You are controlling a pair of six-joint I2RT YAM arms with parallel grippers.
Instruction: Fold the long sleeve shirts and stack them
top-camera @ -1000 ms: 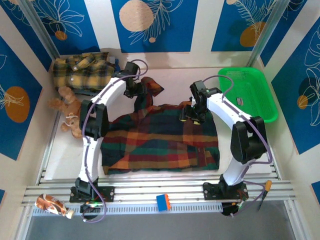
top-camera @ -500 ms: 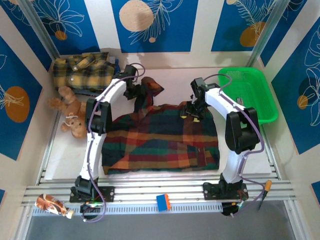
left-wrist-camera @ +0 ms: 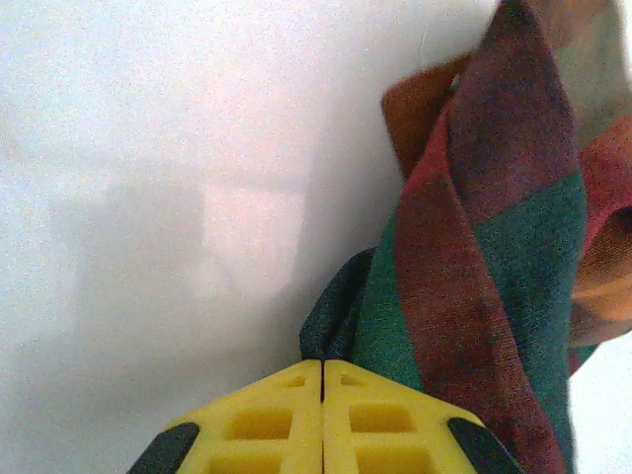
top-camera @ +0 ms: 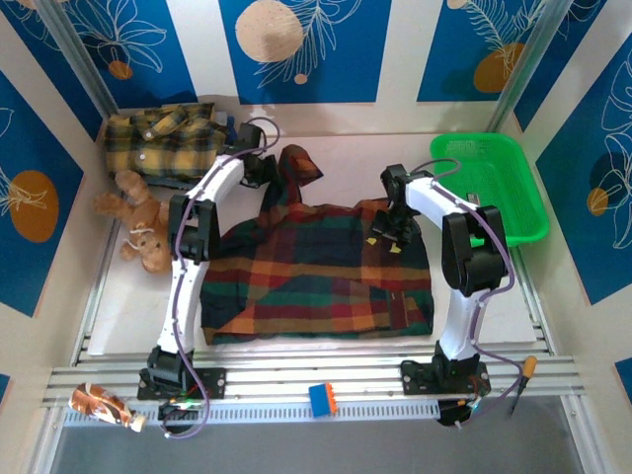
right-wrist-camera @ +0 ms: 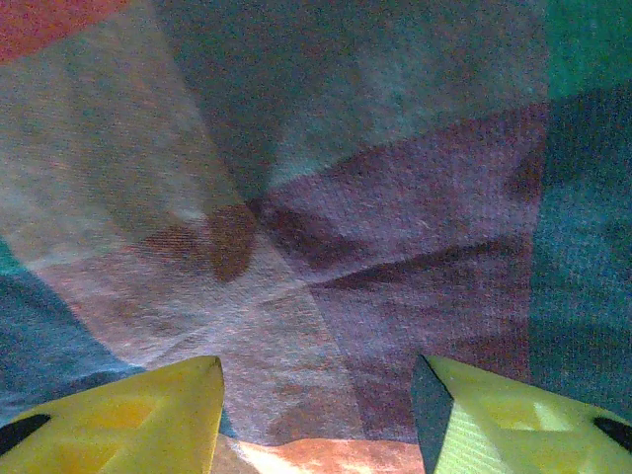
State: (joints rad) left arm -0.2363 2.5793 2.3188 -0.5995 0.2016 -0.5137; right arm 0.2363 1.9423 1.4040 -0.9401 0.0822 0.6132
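Dark plaid shirt (top-camera: 316, 281) lies spread flat between my arms; yellow plaid shirt (top-camera: 158, 143) sits far left. My left gripper (left-wrist-camera: 323, 367) pinches the dark sleeve (top-camera: 296, 168); my right gripper (right-wrist-camera: 316, 365) hovers agape over the shirt's body. Step in hand: sleeve fold. The next move likely calls for carrying the sleeve across the body.

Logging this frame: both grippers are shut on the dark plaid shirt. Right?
Not quite: the right gripper is open, its fingers spread just above the dark plaid shirt, as the right wrist view shows. The left gripper is shut on that shirt's sleeve.
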